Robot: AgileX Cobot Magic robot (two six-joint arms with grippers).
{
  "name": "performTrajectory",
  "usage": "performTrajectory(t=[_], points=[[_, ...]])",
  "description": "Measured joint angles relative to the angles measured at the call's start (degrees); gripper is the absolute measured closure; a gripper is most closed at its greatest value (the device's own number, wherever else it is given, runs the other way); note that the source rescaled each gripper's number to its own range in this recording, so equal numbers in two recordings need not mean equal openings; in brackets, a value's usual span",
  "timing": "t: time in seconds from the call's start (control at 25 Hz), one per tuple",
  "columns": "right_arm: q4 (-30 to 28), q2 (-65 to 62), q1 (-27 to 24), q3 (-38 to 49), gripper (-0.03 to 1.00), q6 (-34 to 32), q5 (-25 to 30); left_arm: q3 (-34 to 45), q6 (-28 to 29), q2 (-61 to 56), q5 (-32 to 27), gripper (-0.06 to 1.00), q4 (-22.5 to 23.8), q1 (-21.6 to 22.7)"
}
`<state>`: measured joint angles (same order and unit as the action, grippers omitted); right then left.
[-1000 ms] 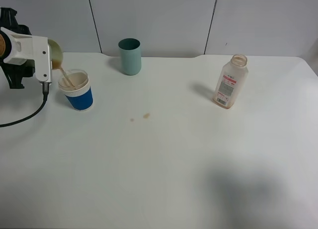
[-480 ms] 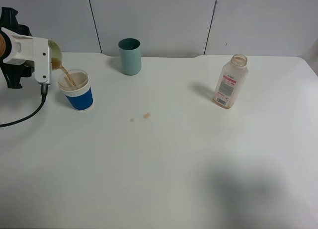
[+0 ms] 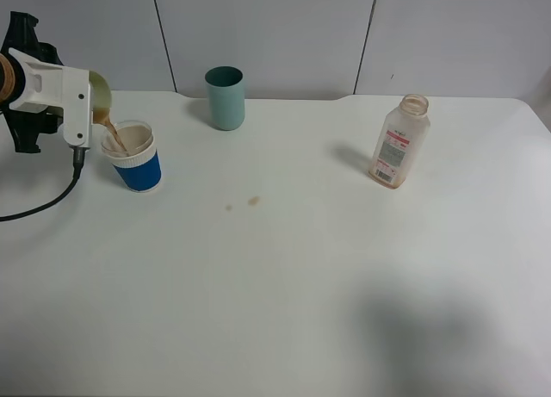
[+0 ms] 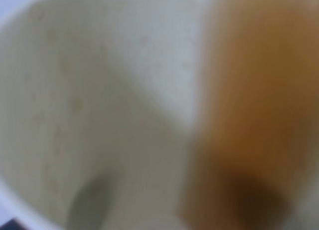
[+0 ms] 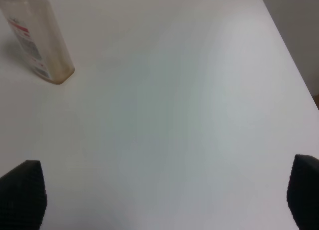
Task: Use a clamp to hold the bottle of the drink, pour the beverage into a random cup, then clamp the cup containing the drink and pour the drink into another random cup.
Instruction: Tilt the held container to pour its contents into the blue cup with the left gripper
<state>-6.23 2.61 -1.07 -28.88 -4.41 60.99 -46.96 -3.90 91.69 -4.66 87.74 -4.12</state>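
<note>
At the table's far left, my left gripper (image 3: pixel 91 96) is shut on a pale cup (image 3: pixel 100 90) tipped on its side. A thin brown stream runs from its lip into the blue-and-white cup (image 3: pixel 135 160) standing just below it. The left wrist view is filled by the pale cup's inside (image 4: pixel 99 115) with brown drink (image 4: pixel 254 115) along one side. The clear bottle (image 3: pixel 400 141) stands upright and uncapped at the right, also seen as bottle (image 5: pixel 37 40). My right gripper (image 5: pixel 162 200) is open over bare table, well away from the bottle.
A teal cup (image 3: pixel 225 97) stands upright at the back, left of centre. Two small brown drips (image 3: pixel 253 200) mark the white table (image 3: pixel 301 268). A black cable (image 3: pixel 43 206) trails from the left arm across the table's left edge.
The held cup has stayed in about the same place, and the brown stream keeps running into the blue-and-white cup. Bottle, teal cup and right gripper have not moved.
</note>
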Motion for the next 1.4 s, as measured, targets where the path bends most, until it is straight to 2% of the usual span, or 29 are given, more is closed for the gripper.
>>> performTrajectory(t=[0.84, 1.4], points=[[0.0, 0.0, 0.0, 0.0, 0.03, 0.0, 0.0, 0.0, -0.98, 0.0, -2.07, 0.94, 3.94, 0.0], [0.0, 0.0, 0.0, 0.0, 0.03, 0.0, 0.0, 0.0, -1.79, 0.0, -3.93, 0.94, 6.04, -1.79]])
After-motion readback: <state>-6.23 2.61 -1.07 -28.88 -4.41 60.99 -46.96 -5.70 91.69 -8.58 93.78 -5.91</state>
